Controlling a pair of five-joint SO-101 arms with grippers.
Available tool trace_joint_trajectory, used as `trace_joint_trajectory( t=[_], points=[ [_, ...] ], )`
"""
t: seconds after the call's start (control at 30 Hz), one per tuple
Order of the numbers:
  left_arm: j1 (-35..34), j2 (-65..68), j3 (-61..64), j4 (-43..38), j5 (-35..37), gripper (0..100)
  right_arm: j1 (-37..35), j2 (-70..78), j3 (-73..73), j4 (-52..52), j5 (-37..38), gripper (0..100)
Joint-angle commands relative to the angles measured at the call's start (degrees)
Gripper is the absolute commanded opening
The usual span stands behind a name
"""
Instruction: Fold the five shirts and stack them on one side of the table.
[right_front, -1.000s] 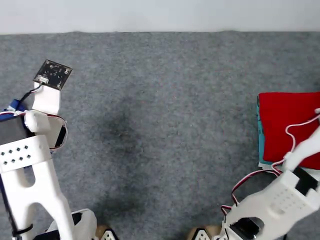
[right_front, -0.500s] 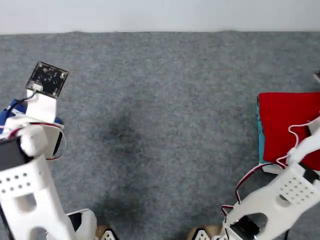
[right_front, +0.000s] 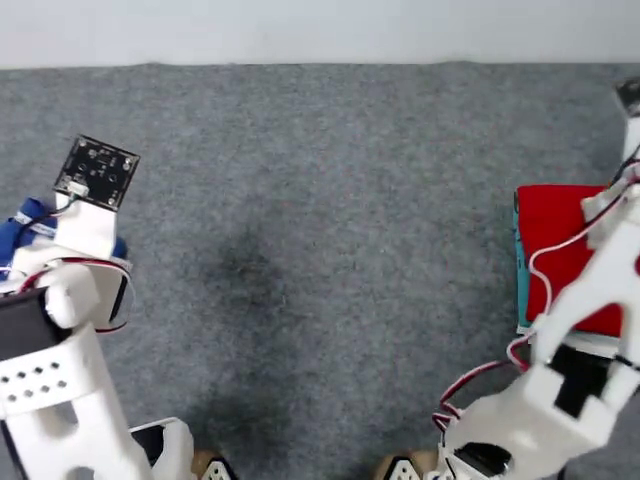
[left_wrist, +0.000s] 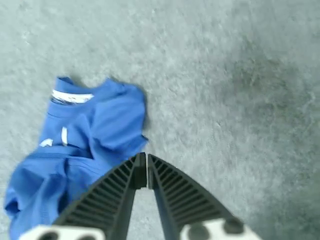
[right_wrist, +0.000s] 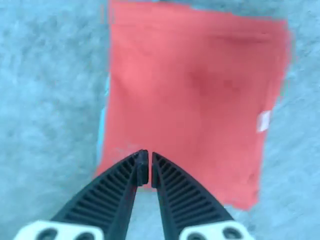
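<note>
red shirt (right_wrist: 190, 95), folded flat and square, lies on top of a teal shirt (right_front: 519, 270) at the right edge of the grey table (right_front: 330, 200), which i judge to be the chosen stacking side. my right claw (right_wrist: 146, 162) hangs above one edge of it, tips pressed together with nothing between them. the blue shirt (left_wrist: 85, 140) lies crumpled and unfolded at the far left, well apart from the stack, and my left claw (left_wrist: 147, 167) hovers at its hem, likewise closed and empty, placed, i judge, to open and take it for folding.
</note>
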Motion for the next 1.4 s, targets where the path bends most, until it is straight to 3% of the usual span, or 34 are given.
trace_joint_trajectory(
  t=[0.0, 0.17, 0.4, 0.67, 0.93, 1.37],
  points=[
    [-0.18, -1.05, 3.03, -1.49, -0.09, 2, -0.66, -9.54, 9.32, 2.42, -2.02, 1.0],
    [-5.45, -0.7, 10.77, -9.14, -0.35, 3, -0.66, -17.19, 24.62, 2.07, -1.76, 1.0],
    [-10.9, 11.52, 11.74, -13.98, -1.05, 19, -0.66, -20.09, 34.02, 1.1, -1.58, 1.1],
    [-14.15, 33.67, 1.71, -20.48, -2.99, 19, -0.66, -20.18, 35.43, 0.13, -1.76, 1.1],
    [-14.42, 51.08, -5.05, -18.99, -5.45, 14, -0.66, -20.18, 35.43, 1.27, -1.85, 1.1],
    [-16.26, 56.09, -5.05, -28.75, -5.36, 14, -0.57, -20.18, 35.43, 1.27, -1.85, 1.1]
  ],
)
